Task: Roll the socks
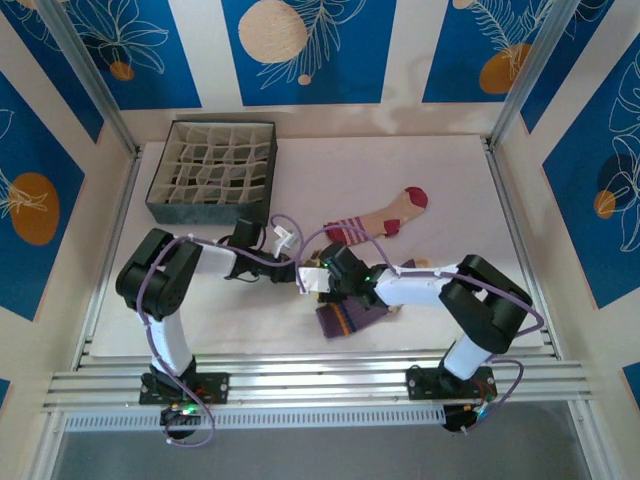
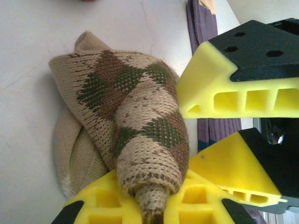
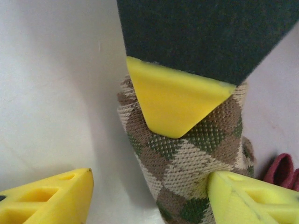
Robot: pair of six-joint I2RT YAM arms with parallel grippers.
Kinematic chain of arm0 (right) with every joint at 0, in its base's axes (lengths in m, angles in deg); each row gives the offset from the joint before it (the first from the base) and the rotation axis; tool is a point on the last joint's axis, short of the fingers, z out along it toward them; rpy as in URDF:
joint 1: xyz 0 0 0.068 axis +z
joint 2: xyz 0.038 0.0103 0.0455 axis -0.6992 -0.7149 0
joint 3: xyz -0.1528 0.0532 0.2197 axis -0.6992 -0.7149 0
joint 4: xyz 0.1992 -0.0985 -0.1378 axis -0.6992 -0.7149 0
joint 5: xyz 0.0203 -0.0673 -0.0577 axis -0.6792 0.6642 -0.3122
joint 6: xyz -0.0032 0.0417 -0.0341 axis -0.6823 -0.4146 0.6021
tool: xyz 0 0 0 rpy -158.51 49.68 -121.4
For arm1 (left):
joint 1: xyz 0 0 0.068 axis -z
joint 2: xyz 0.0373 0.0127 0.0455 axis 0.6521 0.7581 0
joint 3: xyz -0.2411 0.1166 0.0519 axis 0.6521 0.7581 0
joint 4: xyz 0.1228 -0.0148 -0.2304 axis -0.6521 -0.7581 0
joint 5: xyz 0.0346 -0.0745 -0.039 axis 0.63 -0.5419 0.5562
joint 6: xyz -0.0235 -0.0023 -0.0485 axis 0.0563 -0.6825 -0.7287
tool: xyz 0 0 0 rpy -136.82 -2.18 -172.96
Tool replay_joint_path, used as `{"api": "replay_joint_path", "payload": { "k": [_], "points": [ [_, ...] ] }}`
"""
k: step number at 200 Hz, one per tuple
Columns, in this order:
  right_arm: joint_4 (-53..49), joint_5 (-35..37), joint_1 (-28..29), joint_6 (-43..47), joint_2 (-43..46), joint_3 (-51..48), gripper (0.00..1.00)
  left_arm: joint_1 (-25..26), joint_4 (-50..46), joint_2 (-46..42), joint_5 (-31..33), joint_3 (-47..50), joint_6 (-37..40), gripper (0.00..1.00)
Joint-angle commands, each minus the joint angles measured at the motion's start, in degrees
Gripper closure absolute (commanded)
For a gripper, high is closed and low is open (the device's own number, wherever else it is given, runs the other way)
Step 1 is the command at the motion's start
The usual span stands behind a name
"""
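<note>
I am seeing the purple ribbed fabric sock (image 1: 348, 320) lying nearest the arm bases, partly under the right arm. Just beyond it, the left gripper (image 2: 149, 207) is pinching the rolled end of the brown-tan checkered knit sock (image 2: 135, 116) on the white table (image 1: 450, 195). The right gripper (image 3: 149, 196) is standing partly open around that roll, 1 finger touching it, gripping nothing. Farther back, the cream sock with pink stripes and red toe (image 1: 380, 218) is lying flat, and the dark grid-divided box (image 1: 215, 170) is sitting at the far left.
</note>
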Motion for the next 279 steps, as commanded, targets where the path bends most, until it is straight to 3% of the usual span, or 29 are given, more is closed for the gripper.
{"api": "replay_joint_path", "payload": {
  "k": [1, 81, 205, 218, 234, 244, 253, 279],
  "points": [
    [6.4, 2.5, 0.1, 4.4, -2.5, 0.6, 0.34, 0.4, -10.5, 2.7, -2.8, 0.4, -0.9, 1.00],
    [8.5, 1.5, 0.2, 6.0, 5.0, -4.2, 0.35, -1.4, -13.4, 3.5, -4.3, -1.4, -2.3, 1.00],
    [7.4, 0.8, -0.7, 9.3, -8.4, 2.6, 0.36, -3.6, -12.5, 6.4, -11.0, -2.7, -10.5, 1.00],
    [5.3, 1.0, -0.9, 8.4, -9.6, 3.8, 0.47, -3.4, -11.1, 6.9, -12.9, -2.7, -12.1, 0.98],
    [2.5, 0.9, -0.8, 5.7, -9.7, 5.3, 0.82, -3.5, -9.1, 6.5, -13.6, -2.0, -13.4, 0.97],
    [2.4, 0.9, -0.5, 4.5, -9.2, 5.2, 0.95, -3.5, -8.2, 5.6, -13.4, -1.5, -13.7, 0.96],
    [1.5, 0.6, -0.4, 3.4, -8.4, 5.2, 1.00, -3.6, -7.4, 4.5, -13.0, -0.9, -13.9, 0.94],
    [-3.8, -1.4, -0.4, -2.5, -5.8, 6.4, 1.00, -3.6, -0.4, -1.2, -12.0, 2.1, -14.7, 0.83]
  ]
}}
